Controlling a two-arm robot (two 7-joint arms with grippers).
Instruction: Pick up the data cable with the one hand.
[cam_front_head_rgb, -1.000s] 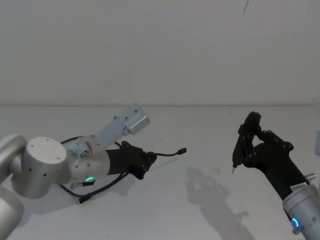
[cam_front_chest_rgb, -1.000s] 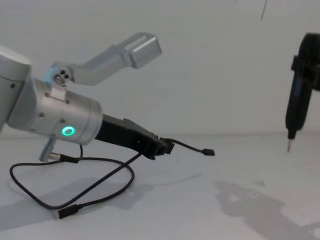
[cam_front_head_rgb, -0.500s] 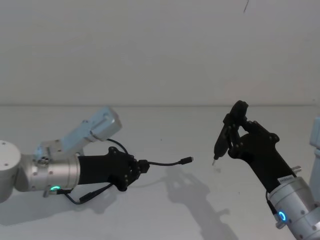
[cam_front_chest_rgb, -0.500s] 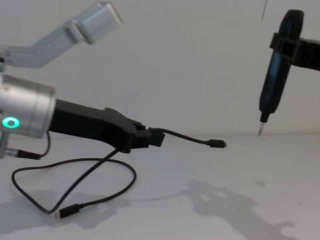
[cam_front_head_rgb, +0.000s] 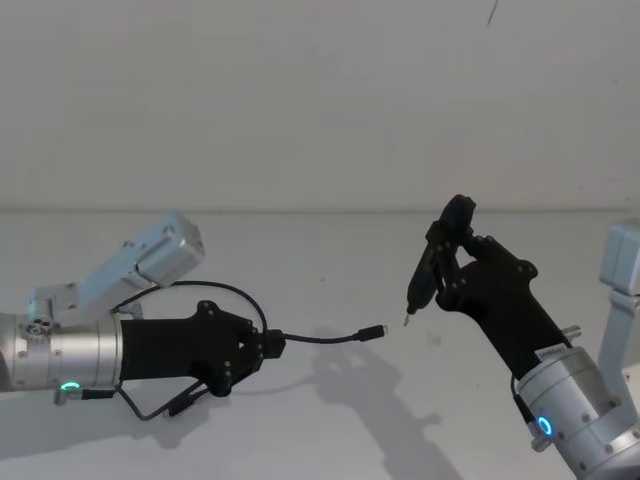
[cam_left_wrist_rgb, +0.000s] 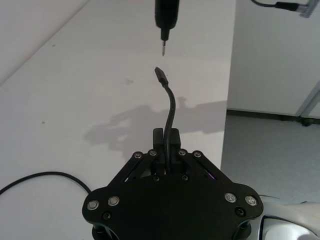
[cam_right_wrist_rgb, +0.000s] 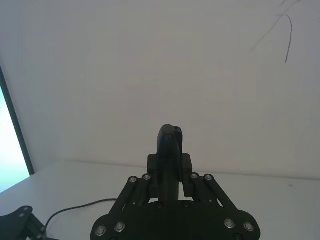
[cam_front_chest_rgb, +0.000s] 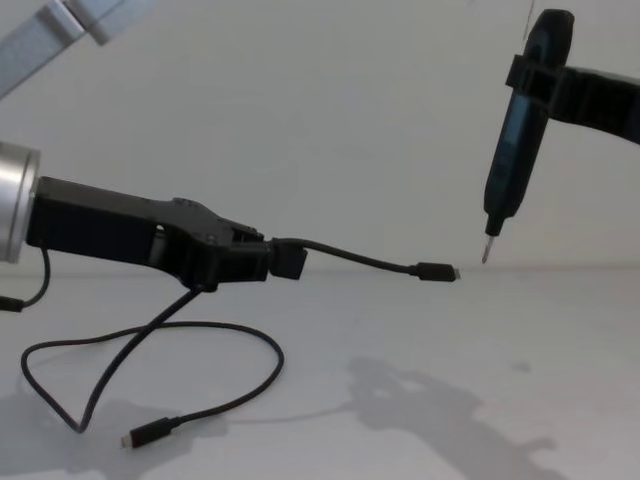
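Black and thin, the data cable (cam_front_head_rgb: 322, 338) is clamped near one end in the left pincer (cam_front_head_rgb: 272, 345), so the grasp is judged done and the lift partly made. A short length with its plug is held out level above the table (cam_front_head_rgb: 330, 430), while the loop hangs down and the other plug (cam_front_chest_rgb: 148, 434) lies on the surface; raising that tail appears left. The left arm is stretched low, near horizontal. The right pincer (cam_front_head_rgb: 447, 268), closed around a pen-like tool (cam_front_head_rgb: 425, 288), is held beside the raised plug.
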